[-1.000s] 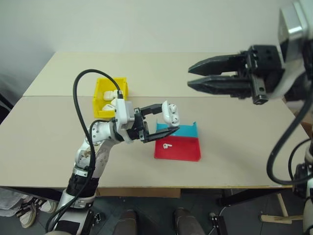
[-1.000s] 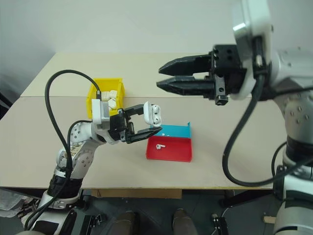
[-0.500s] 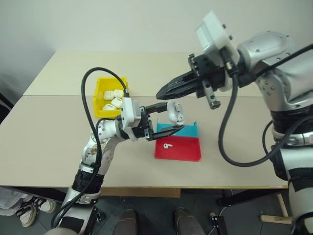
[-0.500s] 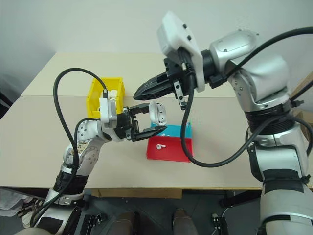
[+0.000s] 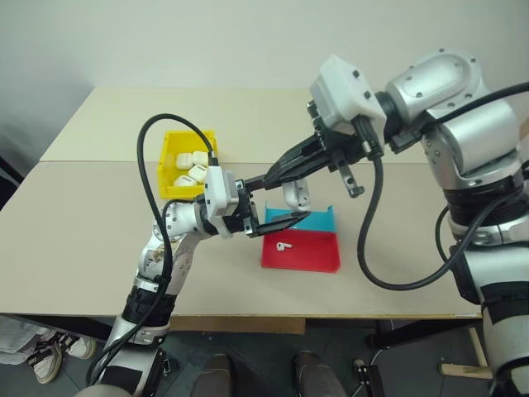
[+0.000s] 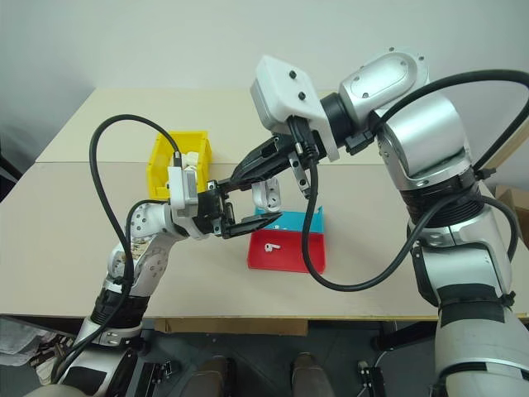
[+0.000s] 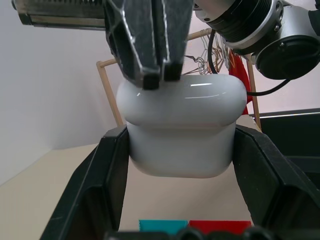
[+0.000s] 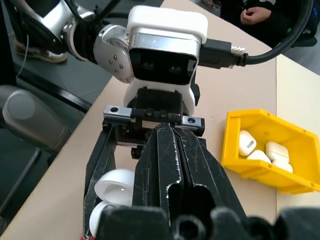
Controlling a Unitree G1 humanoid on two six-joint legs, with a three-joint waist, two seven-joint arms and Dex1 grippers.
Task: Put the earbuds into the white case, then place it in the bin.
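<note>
One white case [image 7: 181, 131] is pinched aloft by the left tool [image 5: 277, 201] above the red-and-blue tray [image 5: 301, 251]; the right tool [image 7: 152, 75], pressed together, meets its lid, likely to work it.

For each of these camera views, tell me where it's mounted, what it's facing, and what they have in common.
Left eye view: on the head, looking down over the table; both arms show, the left gripper holding the white case, the right gripper above it.
Right eye view: beside it, same scene; the bin and red-and-blue tray show.
Left wrist view: on the left wrist, facing the case between its own jaws, the right gripper's closed tips on top.
Right wrist view: on the right wrist, looking along its shut jaws at the left wrist.
Shared: the case shows in all views.
</note>
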